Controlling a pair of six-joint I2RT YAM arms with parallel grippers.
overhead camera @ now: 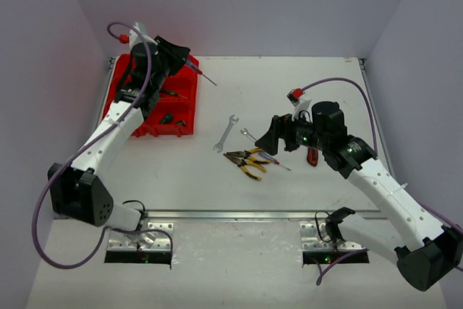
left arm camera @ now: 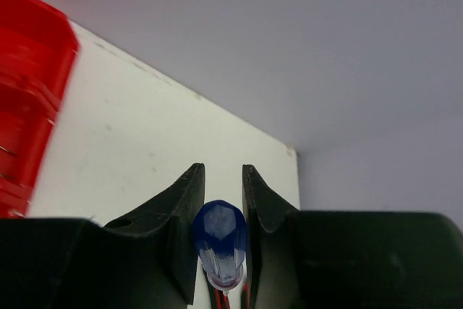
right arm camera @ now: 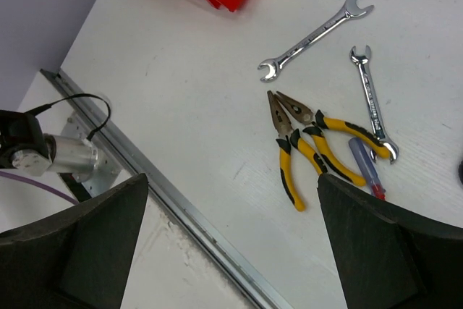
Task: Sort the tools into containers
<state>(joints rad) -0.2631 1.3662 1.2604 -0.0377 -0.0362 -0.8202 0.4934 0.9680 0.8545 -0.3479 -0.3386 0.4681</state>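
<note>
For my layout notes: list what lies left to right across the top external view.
Red tray → screwdriver in the left gripper → long wrench → yellow-handled pliers → open right gripper → red-black cutters. Small wrench and loose screwdriver overlap others, so omitted.

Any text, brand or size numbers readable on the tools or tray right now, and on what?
No text can be read in any view.
Long wrench, short wrench: stampings, if any, too small to read.
Pliers, blue screwdriver, red tray: no marks show.
</note>
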